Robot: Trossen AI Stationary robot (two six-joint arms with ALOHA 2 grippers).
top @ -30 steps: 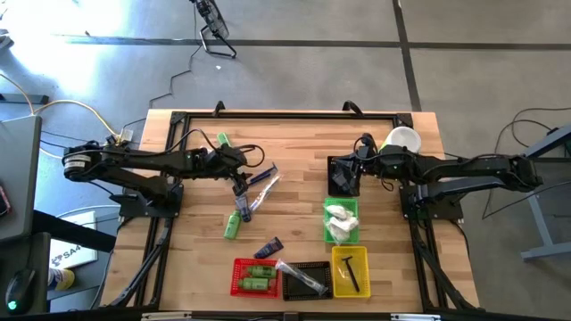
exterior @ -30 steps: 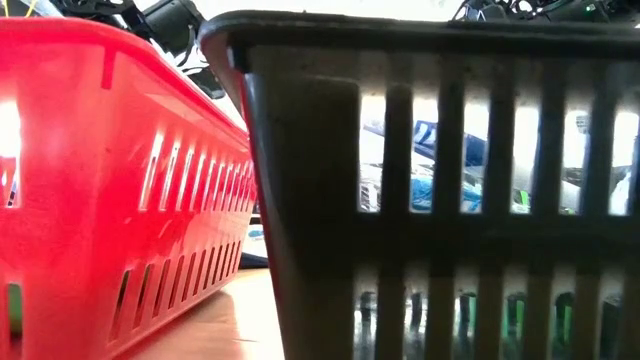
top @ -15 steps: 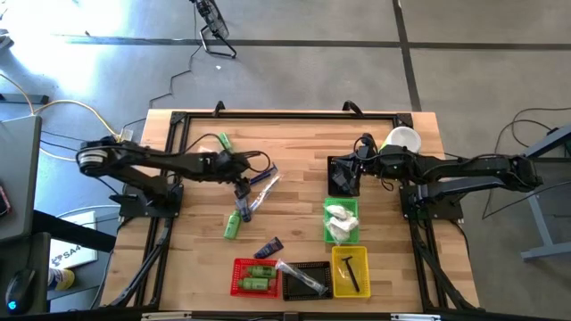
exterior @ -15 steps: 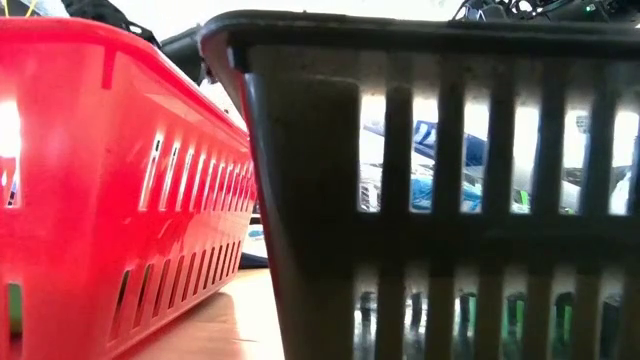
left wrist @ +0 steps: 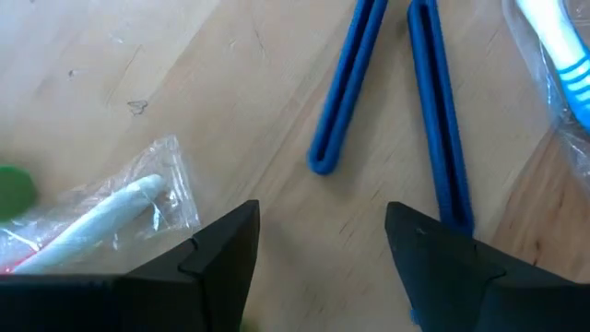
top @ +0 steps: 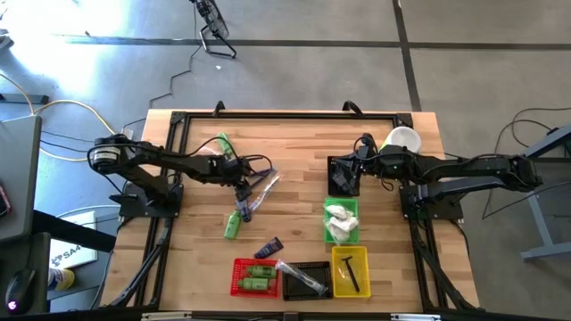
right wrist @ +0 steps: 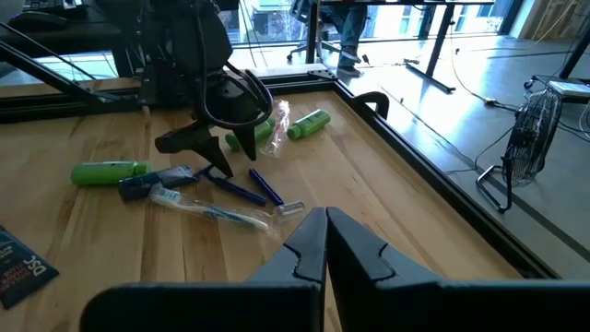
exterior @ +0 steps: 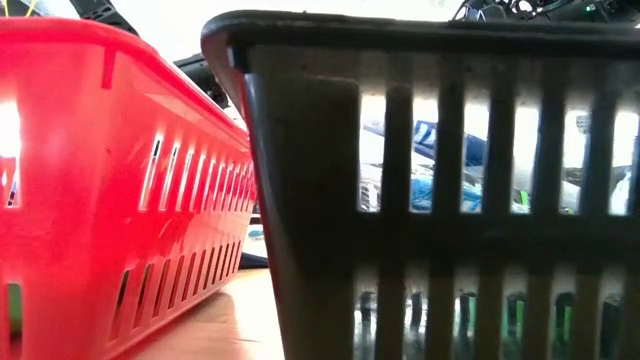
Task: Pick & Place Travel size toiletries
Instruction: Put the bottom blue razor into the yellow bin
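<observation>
Loose toiletries lie on the wooden table: a green bottle (top: 223,143), a clear-wrapped toothbrush (top: 264,183), two thin blue sticks (left wrist: 346,88), a navy tube (top: 243,208), a second green bottle (top: 233,226) and another navy tube (top: 268,248). My left gripper (top: 241,185) hangs open just above the table, pointing steeply down. Its fingers straddle bare wood near the blue sticks' ends (left wrist: 323,242) and touch nothing. My right gripper (top: 344,175) waits shut above a black packet (top: 335,185).
Red (top: 253,277), black (top: 308,279) and yellow (top: 350,270) baskets line the near edge, each holding items. A green basket (top: 341,221) holds white packets. A white cup (top: 402,140) stands at the far right. A wrapped white item (left wrist: 106,217) lies beside my left finger.
My left gripper has come down toward the table over the blue sticks and the wrapped toothbrush, tipping more steeply downward. It has stayed open. The toiletries have not moved.
</observation>
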